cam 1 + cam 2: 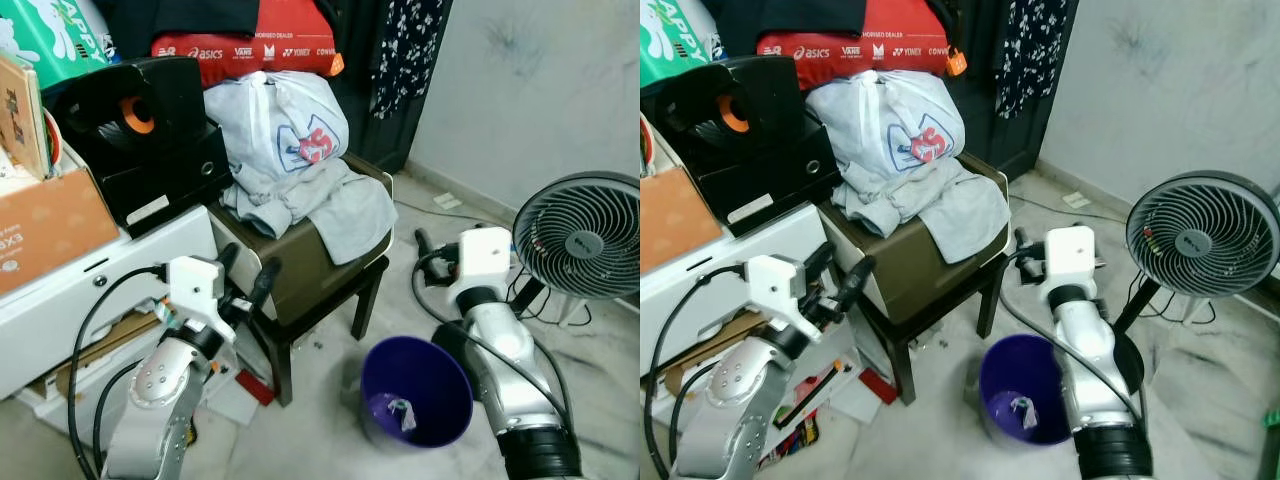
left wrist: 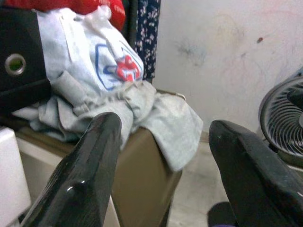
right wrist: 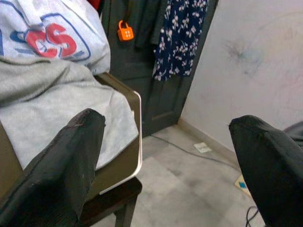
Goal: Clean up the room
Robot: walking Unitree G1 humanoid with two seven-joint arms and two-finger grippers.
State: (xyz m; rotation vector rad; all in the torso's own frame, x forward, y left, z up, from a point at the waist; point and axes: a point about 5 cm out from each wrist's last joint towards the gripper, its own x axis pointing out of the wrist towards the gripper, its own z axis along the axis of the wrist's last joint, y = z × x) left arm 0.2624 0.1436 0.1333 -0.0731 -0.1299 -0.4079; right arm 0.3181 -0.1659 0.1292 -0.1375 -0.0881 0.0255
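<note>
While both end effectors, left (image 1: pixel 245 283) and right (image 1: pixel 432 250), hover spread and empty, crumpled grey cloth (image 1: pixel 335 205) overhanging brown stool's (image 1: pixel 300 262) front corner risks sliding off if tugged carelessly.

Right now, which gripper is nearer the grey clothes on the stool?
The left gripper: it sits open beside the stool's front corner, under the draped grey clothes. The right gripper is off to the stool's far side.

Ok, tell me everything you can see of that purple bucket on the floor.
The round purple plastic bucket stands upright and open on the pale tiled floor, beside the dark wooden stool and between the two arms. Its rim flares wider than its base. A small scrap of crumpled litter lies inside at the bottom. Neither hand touches it.
</note>
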